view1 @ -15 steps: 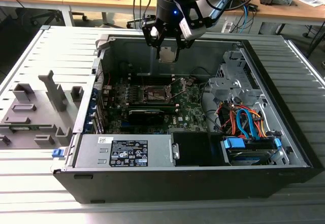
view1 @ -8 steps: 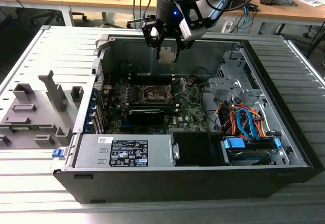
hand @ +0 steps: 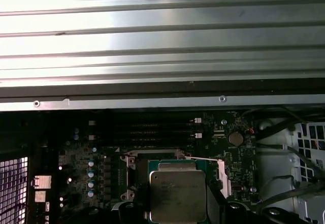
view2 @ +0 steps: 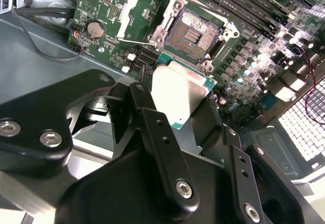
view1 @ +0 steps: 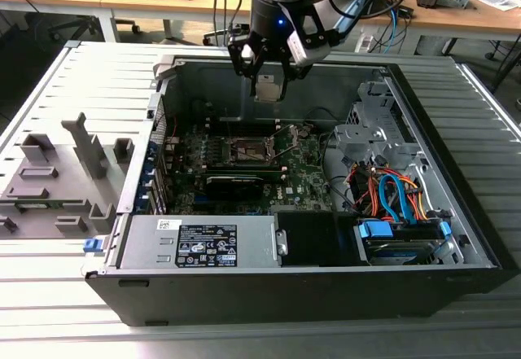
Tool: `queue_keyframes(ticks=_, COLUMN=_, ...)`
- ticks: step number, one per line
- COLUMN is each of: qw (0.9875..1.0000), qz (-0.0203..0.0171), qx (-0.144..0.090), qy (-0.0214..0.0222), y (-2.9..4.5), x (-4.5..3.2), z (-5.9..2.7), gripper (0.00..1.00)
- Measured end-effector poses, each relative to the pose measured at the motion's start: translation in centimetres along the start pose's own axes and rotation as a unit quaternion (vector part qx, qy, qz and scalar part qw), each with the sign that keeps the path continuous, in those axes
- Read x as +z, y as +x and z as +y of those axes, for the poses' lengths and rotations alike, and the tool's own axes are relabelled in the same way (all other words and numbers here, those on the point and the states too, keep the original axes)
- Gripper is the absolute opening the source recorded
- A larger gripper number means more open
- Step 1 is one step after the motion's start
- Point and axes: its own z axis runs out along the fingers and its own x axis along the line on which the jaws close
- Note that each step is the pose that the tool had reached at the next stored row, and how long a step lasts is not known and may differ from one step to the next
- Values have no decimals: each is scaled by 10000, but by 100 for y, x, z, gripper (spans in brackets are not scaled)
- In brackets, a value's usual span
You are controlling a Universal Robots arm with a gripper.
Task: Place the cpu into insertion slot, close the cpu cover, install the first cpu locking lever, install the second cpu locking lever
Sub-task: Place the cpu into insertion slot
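Now, your tool [view1: 269,82] is clamped on the cpu [view2: 184,93], held in the air over the open slot [view2: 190,33] without touching it; lowered tilted or off-centre, it could damage that slot or jam.

Nothing is readable: the white label [view1: 203,243] on the power supply [view1: 143,250] and the cpu [hand: 177,194] bear illegible print.

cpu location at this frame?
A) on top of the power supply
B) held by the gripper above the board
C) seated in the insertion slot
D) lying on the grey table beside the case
B: in the second wrist view the cpu is clamped in the gripper, clear of the board, and the insertion slot lies open with bare contacts.
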Motion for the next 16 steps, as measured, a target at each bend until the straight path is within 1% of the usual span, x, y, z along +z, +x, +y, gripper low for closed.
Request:
queue_keyframes(ticks=2, qw=10000, qz=0, qx=0, qy=0, y=0, x=17, z=-2, gripper=54)
queue_keyframes(ticks=15, qw=10000, qz=0, qx=0, qy=0, y=-1, x=40, z=-3, gripper=54)
queue_keyframes(ticks=16, qw=10000, qz=0, qx=0, qy=0, y=-1, x=53, z=-5, gripper=54)
